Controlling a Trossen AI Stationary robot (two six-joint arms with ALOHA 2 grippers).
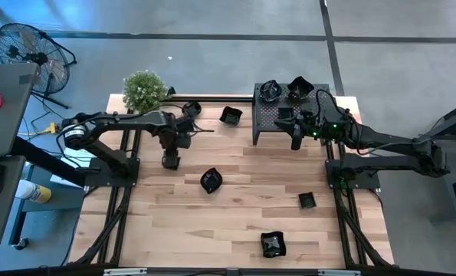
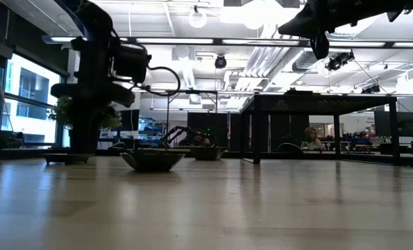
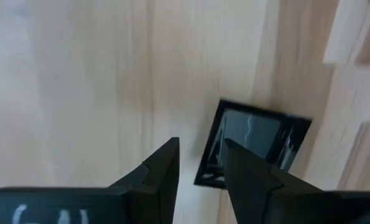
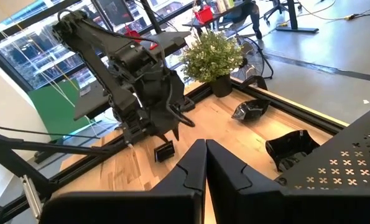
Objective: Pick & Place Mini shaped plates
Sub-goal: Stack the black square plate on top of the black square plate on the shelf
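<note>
My left gripper (image 1: pixel 170 159) points down at the table's left middle, open, over a small square black plate (image 3: pixel 254 140) that lies flat on the wood (image 4: pixel 165 151). In the left wrist view its fingers stand on either side of the plate's near rim. My right gripper (image 1: pixel 296 142) is shut on nothing (image 4: pixel 205 154) and hangs raised at the front edge of the black perforated stand (image 1: pixel 266 126). Three plates sit on the stand's top (image 1: pixel 270 90). Other plates lie on the table: a wavy one (image 1: pixel 211 180), a square one (image 1: pixel 306 201) and one near the front edge (image 1: pixel 273 244). My left gripper comes from above, pointing down, with one finger (image 3: pixel 247 180) over the inside of the square plate's rim (image 3: pixel 208 155) and the other outside it. I cannot tell whether the fingers touch the rim. The plate lies flat on the table.
A green bushy plant (image 1: pixel 144 90) stands at the far left corner, with two more plates (image 1: pixel 191 108) (image 1: pixel 230 115) along the far edge beside it. The stand fills the far right. Bare wood lies between the scattered plates in the middle and the near left.
</note>
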